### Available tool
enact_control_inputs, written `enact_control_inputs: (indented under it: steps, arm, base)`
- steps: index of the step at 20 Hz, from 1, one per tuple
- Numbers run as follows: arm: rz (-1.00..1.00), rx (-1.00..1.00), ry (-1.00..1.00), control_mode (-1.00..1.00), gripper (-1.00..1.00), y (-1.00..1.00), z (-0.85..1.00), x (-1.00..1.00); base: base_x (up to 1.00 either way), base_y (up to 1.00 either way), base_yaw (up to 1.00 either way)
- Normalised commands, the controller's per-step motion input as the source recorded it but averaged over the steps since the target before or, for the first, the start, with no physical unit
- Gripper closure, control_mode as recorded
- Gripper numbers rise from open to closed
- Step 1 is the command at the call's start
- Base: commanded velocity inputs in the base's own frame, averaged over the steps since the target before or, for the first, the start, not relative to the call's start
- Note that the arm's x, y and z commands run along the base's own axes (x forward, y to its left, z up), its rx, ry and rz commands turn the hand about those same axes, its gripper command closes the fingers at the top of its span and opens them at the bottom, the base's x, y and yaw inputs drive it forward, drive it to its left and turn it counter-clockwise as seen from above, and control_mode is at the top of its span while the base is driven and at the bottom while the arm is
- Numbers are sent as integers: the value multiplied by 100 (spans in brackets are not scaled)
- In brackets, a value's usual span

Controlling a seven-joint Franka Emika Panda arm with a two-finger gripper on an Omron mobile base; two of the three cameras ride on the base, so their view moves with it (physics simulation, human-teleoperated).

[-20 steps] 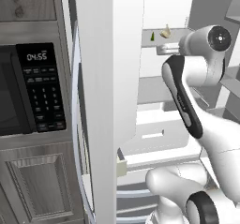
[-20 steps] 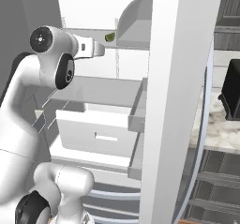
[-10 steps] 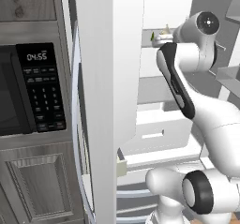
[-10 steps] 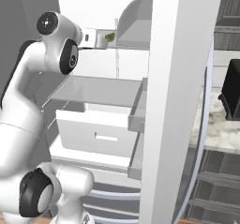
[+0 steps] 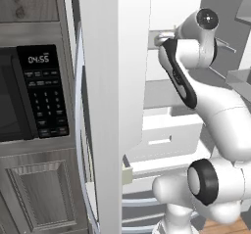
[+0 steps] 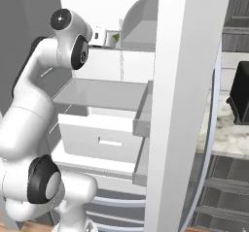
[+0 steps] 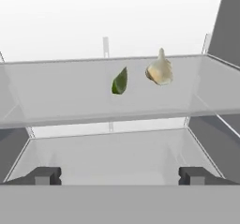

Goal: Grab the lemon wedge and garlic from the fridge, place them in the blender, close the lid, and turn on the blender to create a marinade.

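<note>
White walls and pale grey shelves are framing the inside of the fridge (image 6: 121,95), whose door is standing wide open so the arm can be reaching in. On an upper shelf (image 7: 61,96) the lemon wedge (image 7: 120,81), looking dark green here, is sitting on edge just beside the garlic (image 7: 160,70), a pale bulb with its tip pointing up; the two are near each other but not touching, both well back from the shelf's front lip. In the right base view the same small green piece (image 6: 115,38) is showing just ahead of the robot's hand.

The claw (image 7: 120,175) is hanging released, its two dark tips spread wide and holding nothing, and it is sitting about level with the shelf and short of both items. That wide spread suits an approach rather than a grip: judging from the layout, the hand has risen to the shelf and is pushing forward toward one of the two foods. Neither piece is taken yet, so the task looks to be at its very start. The microwave (image 5: 29,96) is sitting beside the fridge door, out of the arm's way.
</note>
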Motion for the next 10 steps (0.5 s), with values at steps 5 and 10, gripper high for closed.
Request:
enact_control_inputs:
  steps: [5,10]
  arm:
    - [0,5,0,-100,-100,0,-18,44]
    - [0,5,0,-100,-100,0,-11,47]
  base:
    - [0,0,0]
    - [0,0,0]
